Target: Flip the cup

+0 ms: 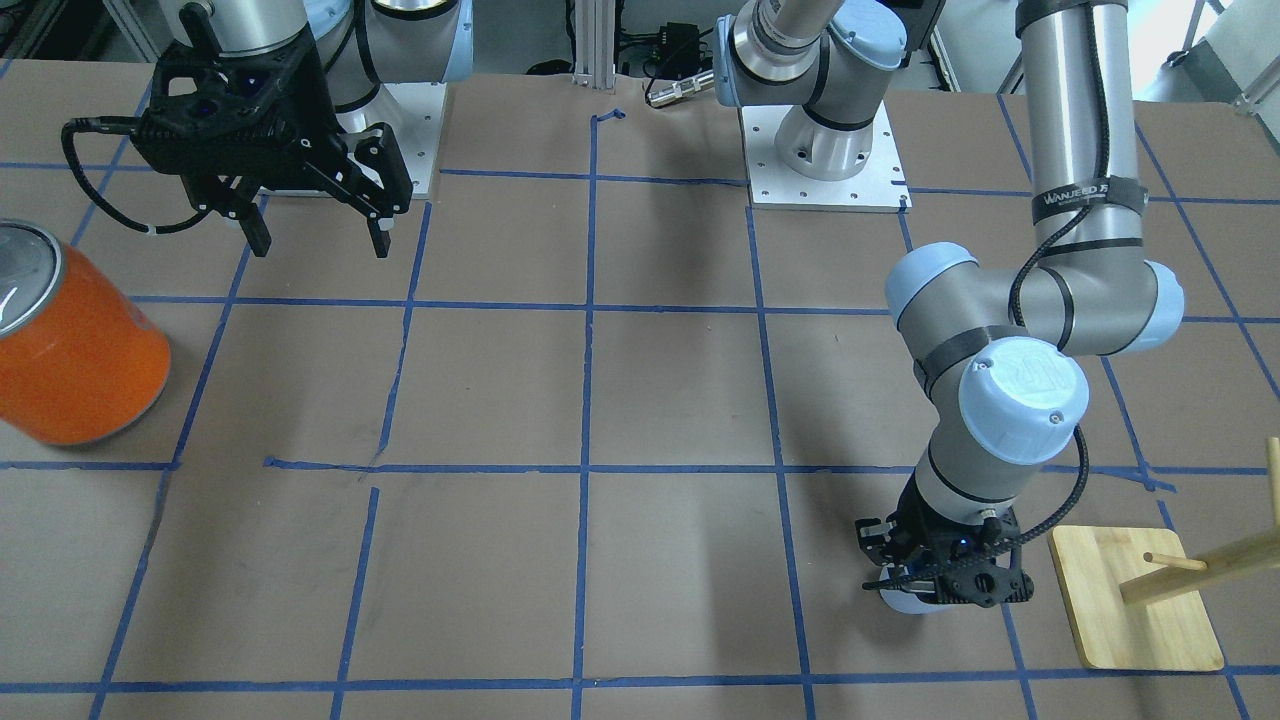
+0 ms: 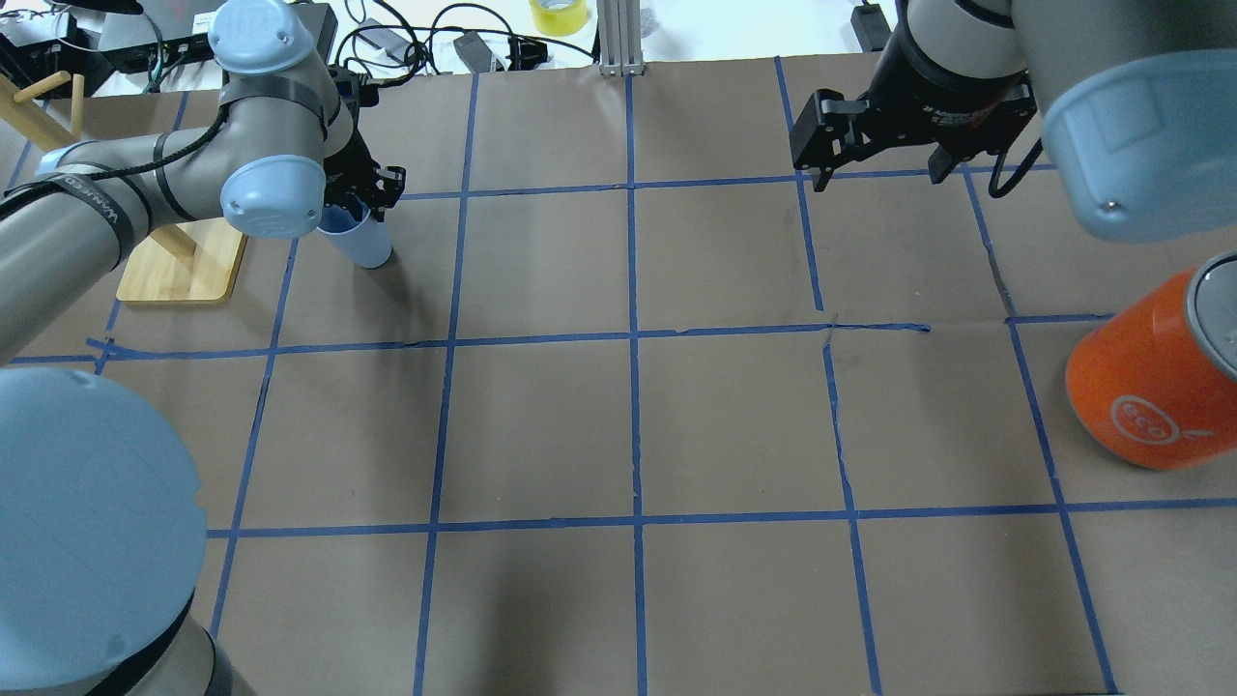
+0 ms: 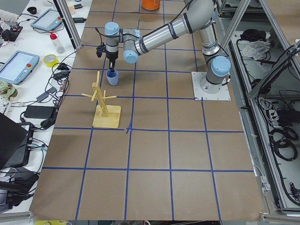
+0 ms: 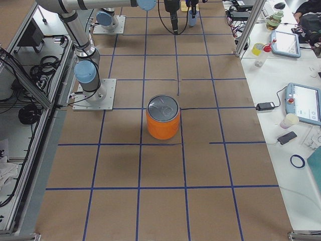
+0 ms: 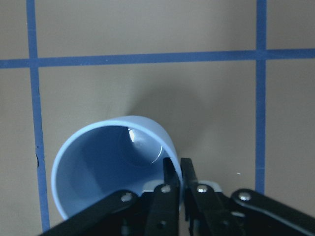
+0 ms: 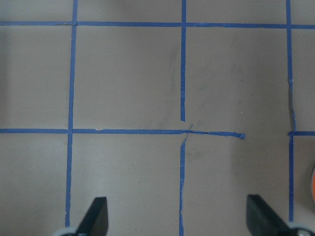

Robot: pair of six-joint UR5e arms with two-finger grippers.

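The cup is a small pale blue tumbler with its mouth up, seen from above in the left wrist view. My left gripper is shut on the cup's rim wall, one finger inside and one outside. In the overhead view the cup hangs under the left gripper at the far left, at or just above the table. It also shows in the front view and the left view. My right gripper is open and empty, held above the table far from the cup.
A wooden peg stand is right beside the cup, also seen in the front view. A large orange cylinder with a silver top stands at the table's right side. Blue tape lines grid the brown table.
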